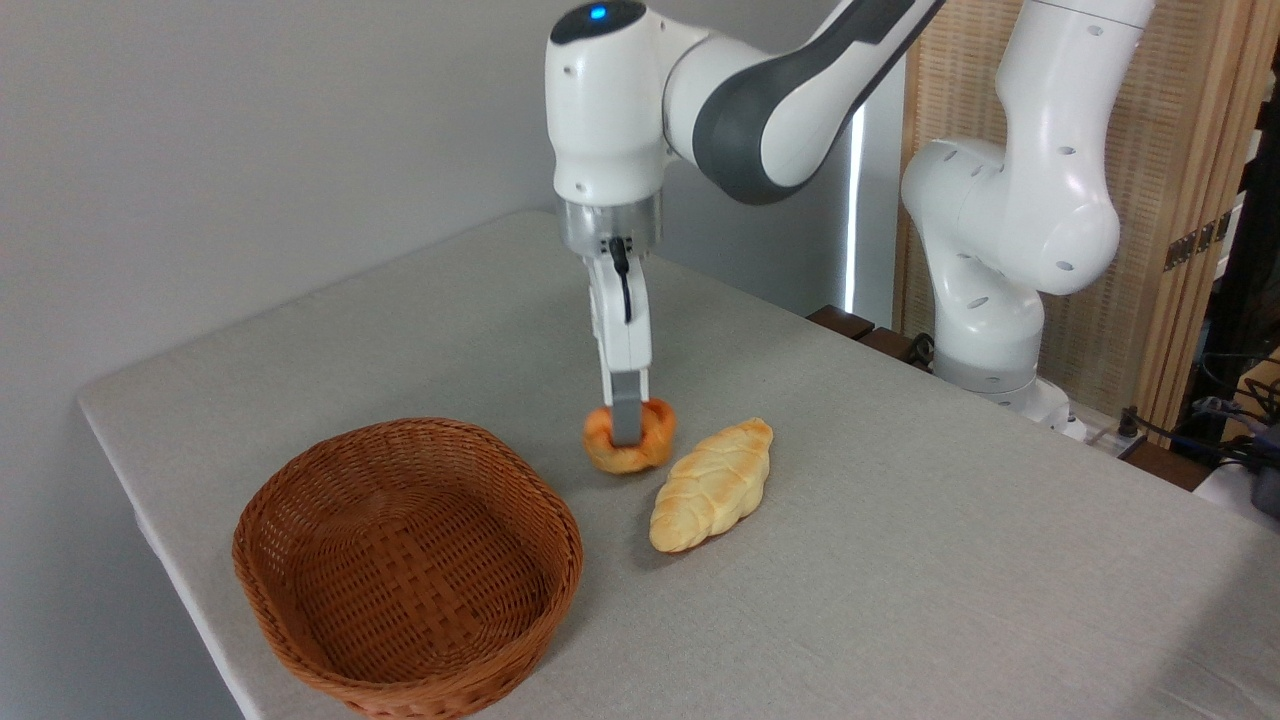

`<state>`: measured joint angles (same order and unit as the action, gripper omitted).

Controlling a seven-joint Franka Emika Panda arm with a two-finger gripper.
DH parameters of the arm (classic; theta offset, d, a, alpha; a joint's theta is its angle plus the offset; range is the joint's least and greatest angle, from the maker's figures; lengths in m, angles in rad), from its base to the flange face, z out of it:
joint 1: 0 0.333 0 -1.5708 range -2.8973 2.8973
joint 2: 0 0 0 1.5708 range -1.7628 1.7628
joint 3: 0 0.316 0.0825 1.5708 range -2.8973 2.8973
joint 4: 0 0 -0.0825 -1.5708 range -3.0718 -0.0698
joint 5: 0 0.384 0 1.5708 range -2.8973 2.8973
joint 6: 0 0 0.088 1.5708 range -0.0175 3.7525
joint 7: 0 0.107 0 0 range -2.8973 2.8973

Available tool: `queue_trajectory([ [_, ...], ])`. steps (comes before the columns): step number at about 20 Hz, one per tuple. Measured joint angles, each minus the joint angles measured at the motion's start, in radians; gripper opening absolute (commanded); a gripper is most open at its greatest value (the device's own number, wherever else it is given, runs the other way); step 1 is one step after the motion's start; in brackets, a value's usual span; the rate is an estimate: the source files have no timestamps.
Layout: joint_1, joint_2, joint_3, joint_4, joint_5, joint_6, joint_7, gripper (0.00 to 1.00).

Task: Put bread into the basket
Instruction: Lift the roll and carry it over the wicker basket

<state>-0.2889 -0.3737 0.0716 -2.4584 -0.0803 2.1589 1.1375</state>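
While the white arm (760,90) reaches in from the upper right and bends down at its wrist, the gripper (628,425) points straight down over the middle of the table (900,560). Its grey fingers (627,420) are sunk into the bread (630,437), a small round orange-brown bun; the near finger crosses the front of the bun, and the bun bulges out on either side of it. The jaws are closed on the bread, pinching it. From this angle I cannot tell whether the bun rests on the cloth or is held just clear of it; a faint shadow lies directly under it.

Left of the bread and nearer the camera sits the basket (300,500), an oval of brown wicker with low sides. It holds nothing. The bread is outside it, near its far right rim but not touching.

Just to the right of the bread lies a longer pale yellow braided loaf (712,485), set at a slant with its upper end pointing away to the right. Its upper left side is very close to the bun, though contact is hard to judge.

A grey cloth covers the table. Behind, on the right, the arm's base (990,330) stands at the table's far edge in front of a wooden slatted screen (1180,150), and dark cables (1230,420) trail at the far right. A plain grey wall (200,150) fills the left background.
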Motion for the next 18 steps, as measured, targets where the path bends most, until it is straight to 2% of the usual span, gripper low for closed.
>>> queue_trajectory([
  [5,0.001,-0.009,0.025,0.113,-0.106,-0.053,-0.001,0.44],
  [8,0.002,0.020,0.037,0.189,-0.164,-0.058,-0.037,0.44],
  [12,-0.001,0.136,0.039,0.338,-0.193,-0.057,-0.169,0.44],
  [15,-0.001,0.236,0.051,0.449,-0.242,-0.056,-0.203,0.45],
  [18,0.001,0.353,0.057,0.564,-0.250,-0.056,-0.222,0.45],
])
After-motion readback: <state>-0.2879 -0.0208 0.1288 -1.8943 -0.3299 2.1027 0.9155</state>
